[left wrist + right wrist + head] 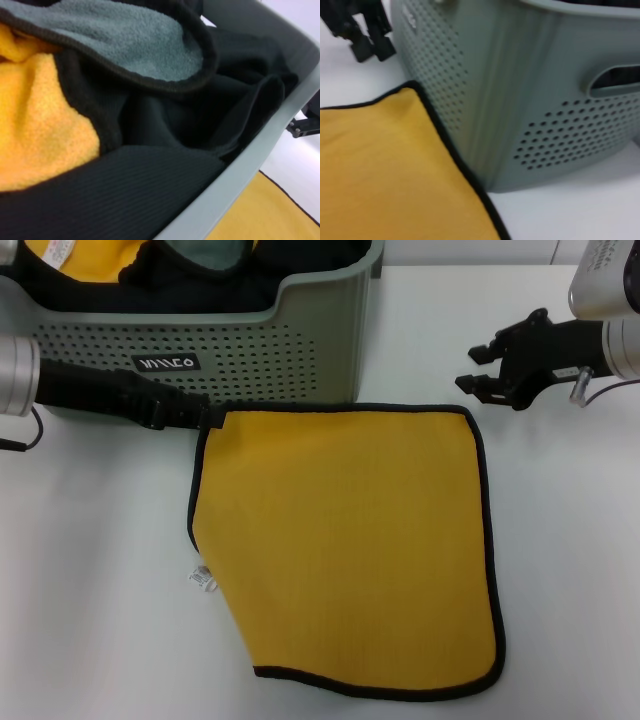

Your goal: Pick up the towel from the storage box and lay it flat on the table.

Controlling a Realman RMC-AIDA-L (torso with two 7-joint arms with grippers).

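The towel (350, 540) lies spread flat on the table (90, 590), mustard yellow with black binding and a small white tag at its left edge. Its far edge runs just in front of the storage box (300, 340). My left gripper (205, 418) is low in front of the box at the towel's far left corner. In the right wrist view its fingertips (362, 50) show a narrow gap and stand clear of the towel (380, 165). My right gripper (478, 368) hangs open over bare table beyond the towel's far right corner, holding nothing.
Inside the storage box (250, 170) lie a bunched yellow cloth (35, 125) and dark grey-green fabric (150, 50). White tabletop stretches left and right of the towel. The box wall (520, 100) stands close behind the towel's far edge.
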